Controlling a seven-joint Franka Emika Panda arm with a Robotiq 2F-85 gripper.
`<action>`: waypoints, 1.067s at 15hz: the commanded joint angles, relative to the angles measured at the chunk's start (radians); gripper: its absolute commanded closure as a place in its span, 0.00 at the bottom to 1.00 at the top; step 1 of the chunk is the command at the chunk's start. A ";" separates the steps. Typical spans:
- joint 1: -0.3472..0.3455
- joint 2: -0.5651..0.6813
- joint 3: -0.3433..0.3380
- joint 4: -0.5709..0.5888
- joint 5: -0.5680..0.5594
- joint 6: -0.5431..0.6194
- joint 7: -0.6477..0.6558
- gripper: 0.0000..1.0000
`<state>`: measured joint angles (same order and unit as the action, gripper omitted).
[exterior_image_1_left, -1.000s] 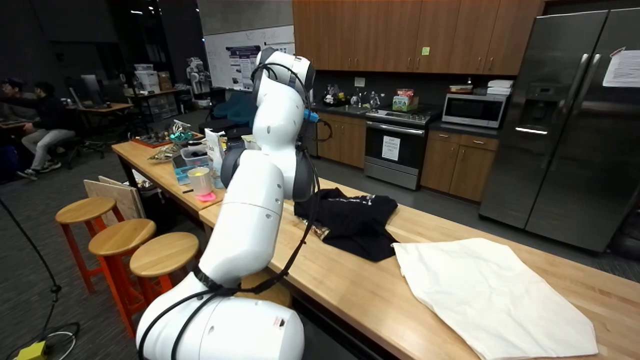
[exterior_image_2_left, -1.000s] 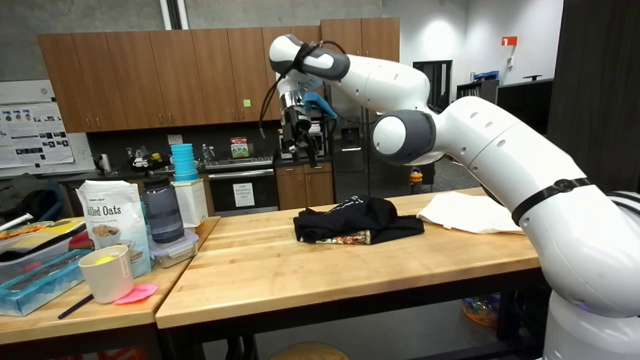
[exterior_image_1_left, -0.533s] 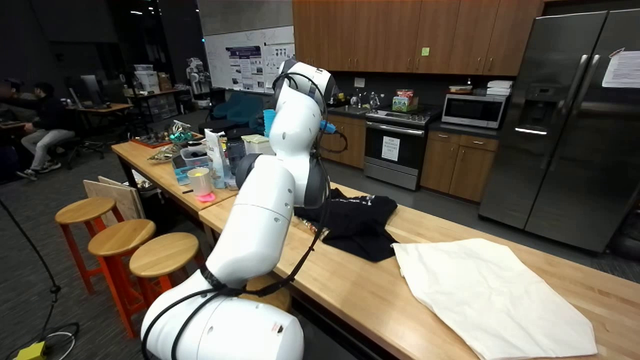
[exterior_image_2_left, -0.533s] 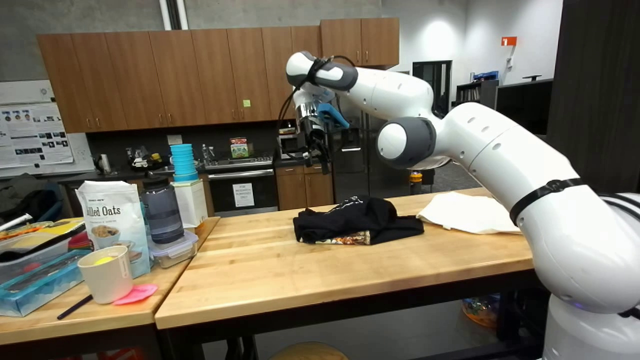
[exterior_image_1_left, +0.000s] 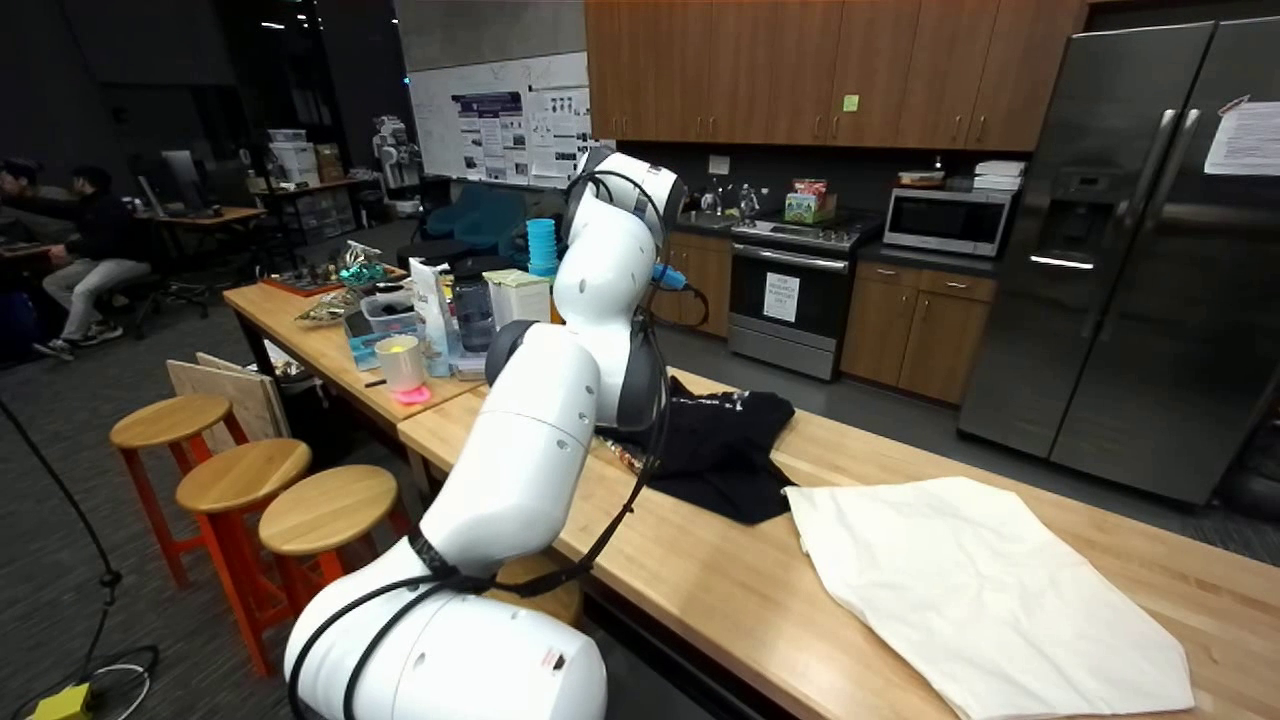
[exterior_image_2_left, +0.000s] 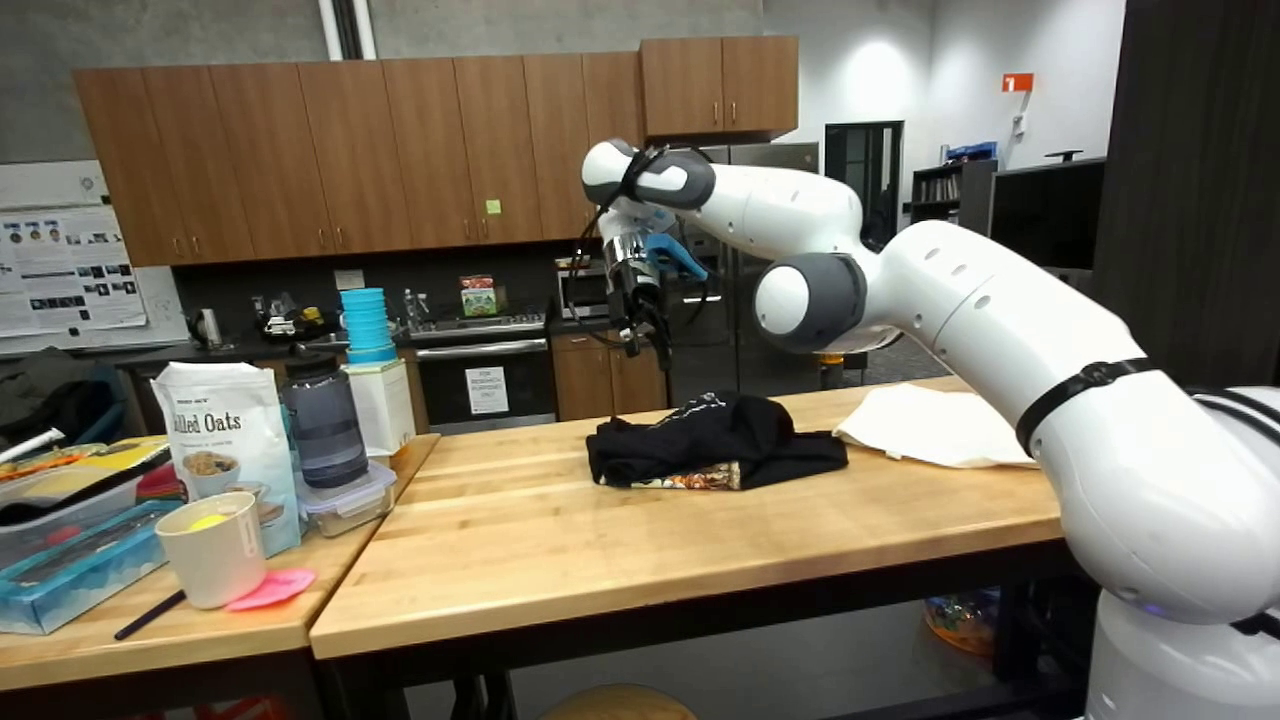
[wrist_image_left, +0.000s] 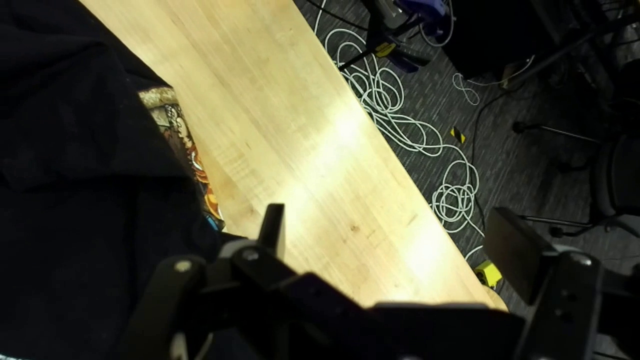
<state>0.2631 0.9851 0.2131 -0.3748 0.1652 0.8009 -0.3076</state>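
Across the lower half of an exterior view extends the desk (exterior_image_2_left: 500, 560), its wooden top bearing cloth items; the flat surface presumably serves to support soft goods within the arm's reach. Against its end, at the lower left of the frame, sits an adjoining desk (exterior_image_2_left: 245, 628). From the right of the frame the robot arm (exterior_image_2_left: 800, 205) extends inward and bends downward near the centre. At the lower right of an exterior view the pale cloth (exterior_image_1_left: 990, 600) lies spread almost flat, laid out rather than dropped, by judgement. Near the centre of the frame, close by, the black garment (exterior_image_2_left: 700, 437) rests on the desk in a loose heap; contact between it and the cloth cannot be confirmed. Above that garment, and apart from it, hangs the end effector (wrist_image_left: 394, 240), fingers wide apart and gripping nothing; its downward aim brings the garment into the left of the wrist view. Grouped on the adjoining desk stand an oats bag (exterior_image_2_left: 225, 440), a dark bottle (exterior_image_2_left: 325, 420) and a mug (exterior_image_2_left: 213, 550), apparently set aside. Smallest noted: a printed strip (exterior_image_2_left: 705, 477) under the garment's near edge, likely exposed by a turned fold
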 joint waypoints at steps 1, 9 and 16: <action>0.059 -0.005 -0.061 0.026 -0.119 0.008 -0.079 0.00; 0.190 -0.006 -0.203 0.000 -0.412 0.202 -0.126 0.00; 0.176 0.042 -0.290 0.027 -0.495 0.297 -0.004 0.00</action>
<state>0.4559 1.0016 -0.0446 -0.3756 -0.3111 1.0829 -0.3679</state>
